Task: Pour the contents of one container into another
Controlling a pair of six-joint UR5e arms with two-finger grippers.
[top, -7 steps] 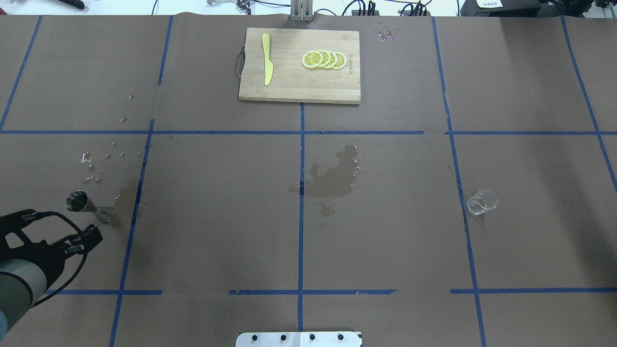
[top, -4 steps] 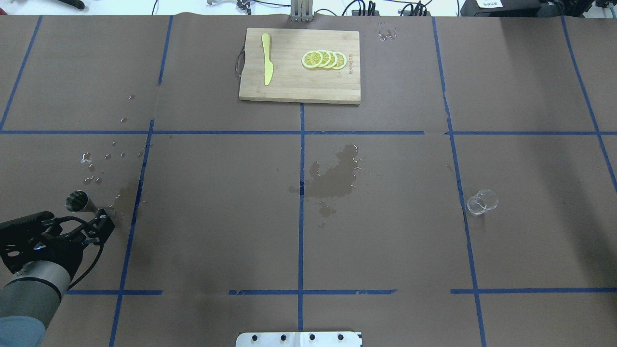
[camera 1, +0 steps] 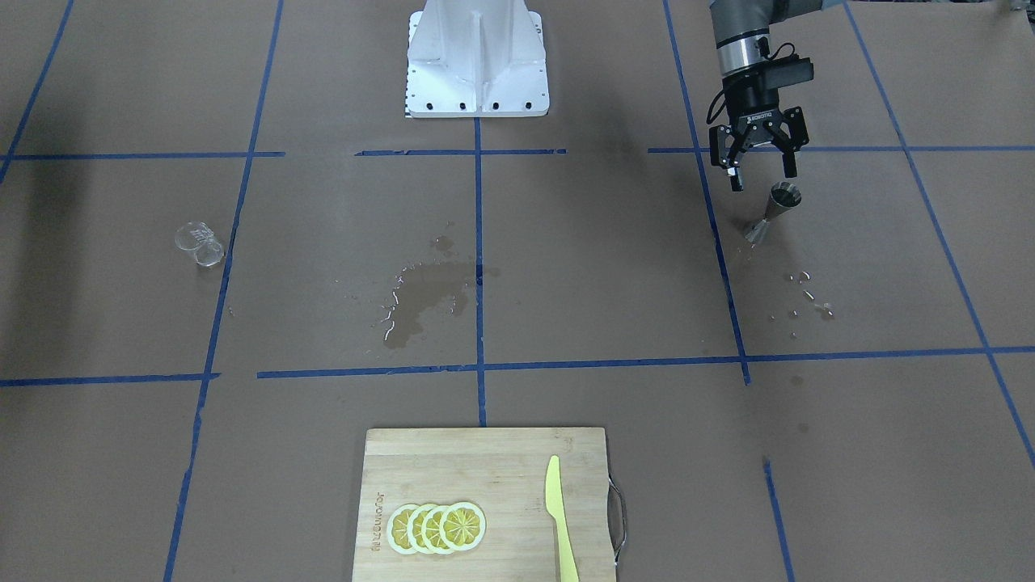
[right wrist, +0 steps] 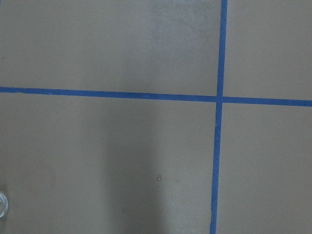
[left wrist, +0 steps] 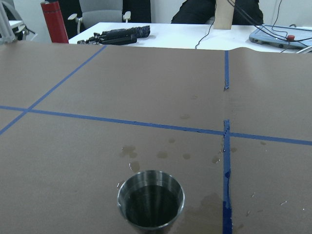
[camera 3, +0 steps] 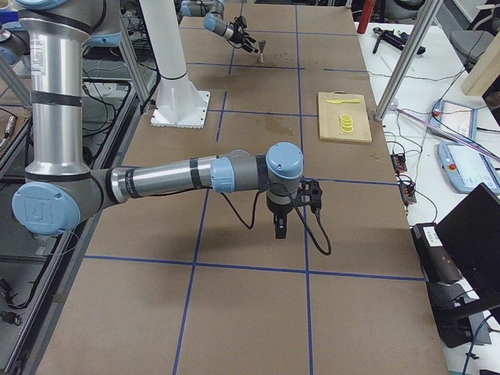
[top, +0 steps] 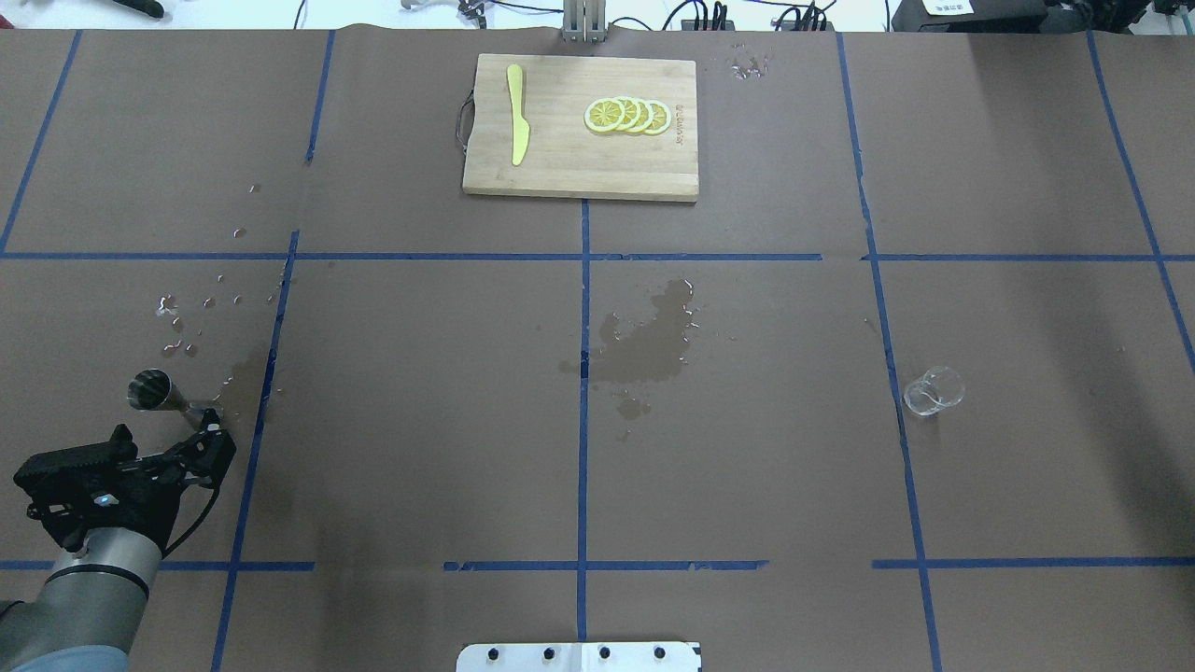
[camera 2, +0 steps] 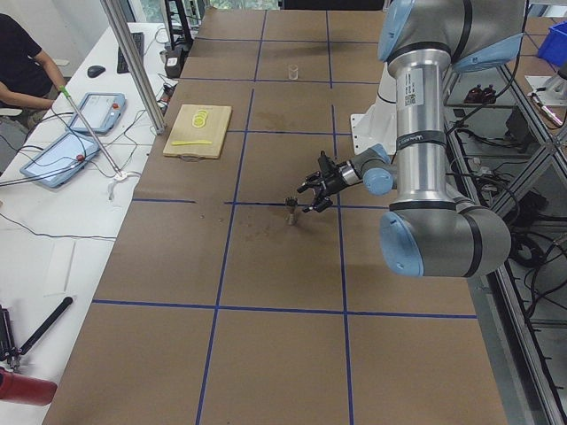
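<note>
Jigger (camera 1: 776,212) stands upright on the table (top: 420,448), on the robot's left side, next to a blue tape line (top: 266,373). Left wrist view looks down at a slant into its top cone (left wrist: 151,200); the inside is dark, can't tell if that is liquid. Droplets (top: 191,327) and damp marks sit on the paper around it.

Left gripper (camera 1: 762,174) hangs just on the robot side of the jigger, pointing down and forward, jaws spread wide. It is not around the jigger. One fingertip (camera 1: 791,171) is very near the upper rim; can't tell if it touches. Nothing is held.

Cup (top: 932,392) sits on the table on the robot's right side, well apart from the jigger, with nothing near it.

Right gripper (camera 3: 280,226) points down above bare paper near a tape crossing, only seen from the side. Its jaws are apart. Its wrist view shows paper, tape and the edge of the cup.

Wet patch (camera 1: 424,295) sits mid-table. Cutting board (camera 1: 485,461) is at the operators' edge, with lemon slices (camera 1: 437,527) fanned on it and a yellow knife (camera 1: 559,517) beside them.
</note>
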